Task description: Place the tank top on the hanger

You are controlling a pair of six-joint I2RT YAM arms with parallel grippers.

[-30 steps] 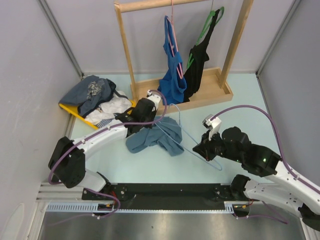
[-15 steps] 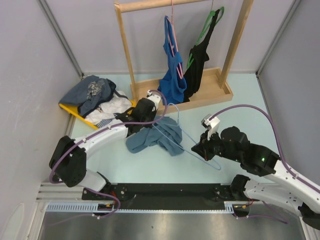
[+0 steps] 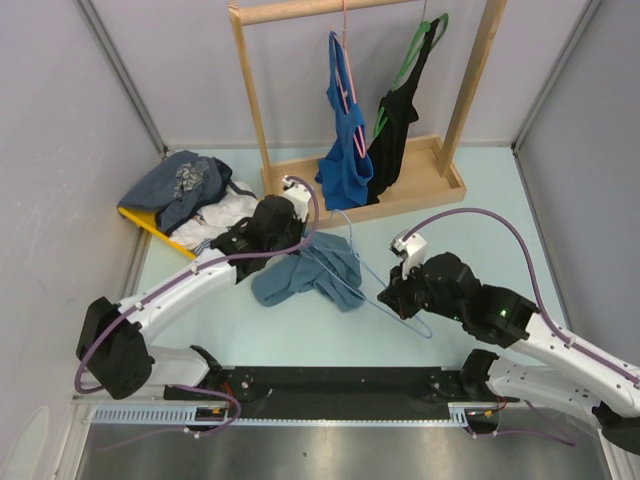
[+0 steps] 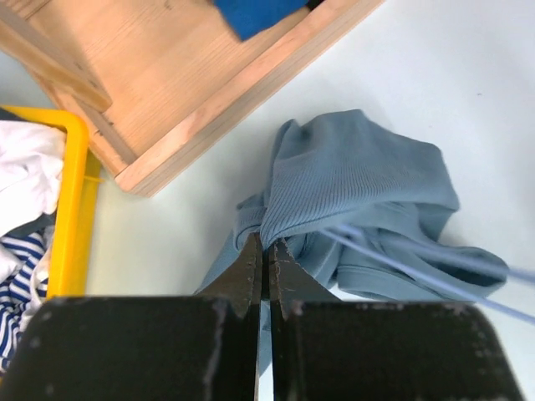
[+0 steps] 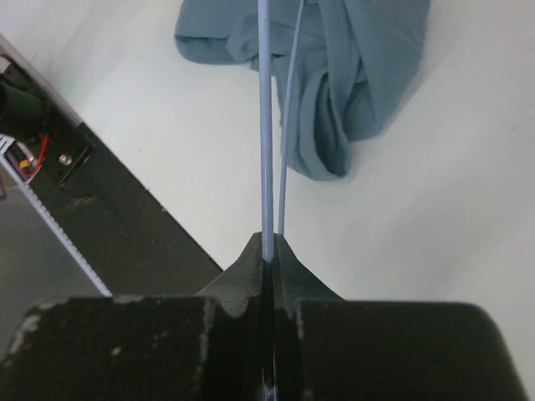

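The dusty teal-blue tank top [image 3: 318,272] lies crumpled on the table in front of the rack. It also shows in the left wrist view [image 4: 359,184] and the right wrist view [image 5: 368,58]. My left gripper [image 3: 303,244] [image 4: 267,244] is shut on a fold at the tank top's upper left edge. The pale light-blue wire hanger [image 3: 366,262] [image 5: 264,125] [image 4: 435,281] lies slanted, its upper end over and among the cloth. My right gripper [image 3: 388,296] [image 5: 269,242] is shut on the hanger's wire near its lower end.
A wooden rack [image 3: 420,190] stands at the back. It carries a royal-blue top on a pink hanger [image 3: 345,120] and a black top on a green hanger [image 3: 400,120]. A yellow tray [image 3: 150,228] with piled clothes sits at the left. Grey walls close in both sides.
My left gripper has risen a little with the tank top's fold in it. My right gripper has shifted only slightly with the hanger, its upper end still at the cloth.
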